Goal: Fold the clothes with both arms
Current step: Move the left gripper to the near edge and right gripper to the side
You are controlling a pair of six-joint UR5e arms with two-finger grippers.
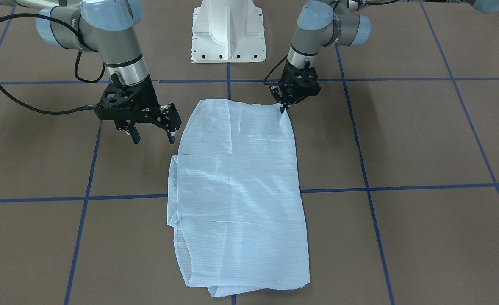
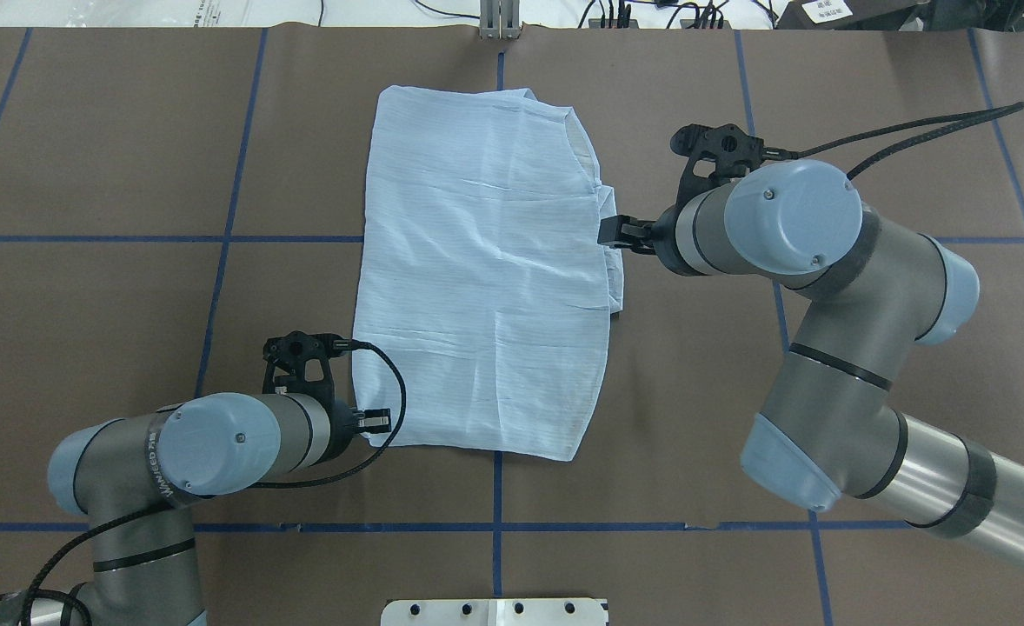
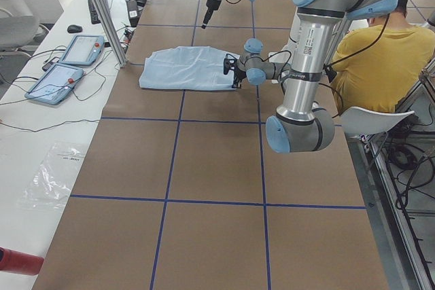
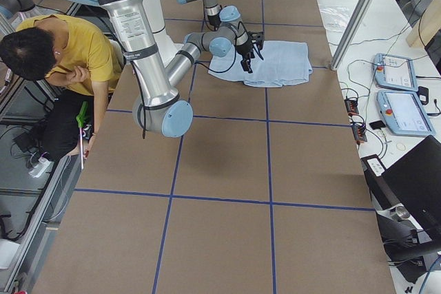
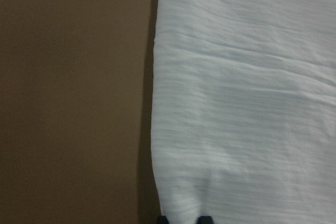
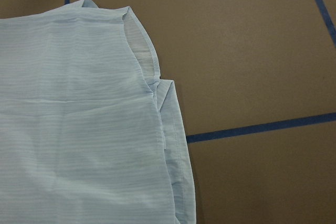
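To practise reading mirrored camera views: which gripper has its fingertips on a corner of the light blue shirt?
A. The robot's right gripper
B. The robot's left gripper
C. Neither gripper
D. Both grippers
B: the left gripper has its tips together on a corner of the shirt on the robot's side, while the right gripper hangs open beside the shirt, off the cloth.

Crinkly, matt cloth shirt (image 1: 241, 178) on a smooth, matt brown table (image 1: 402, 140).
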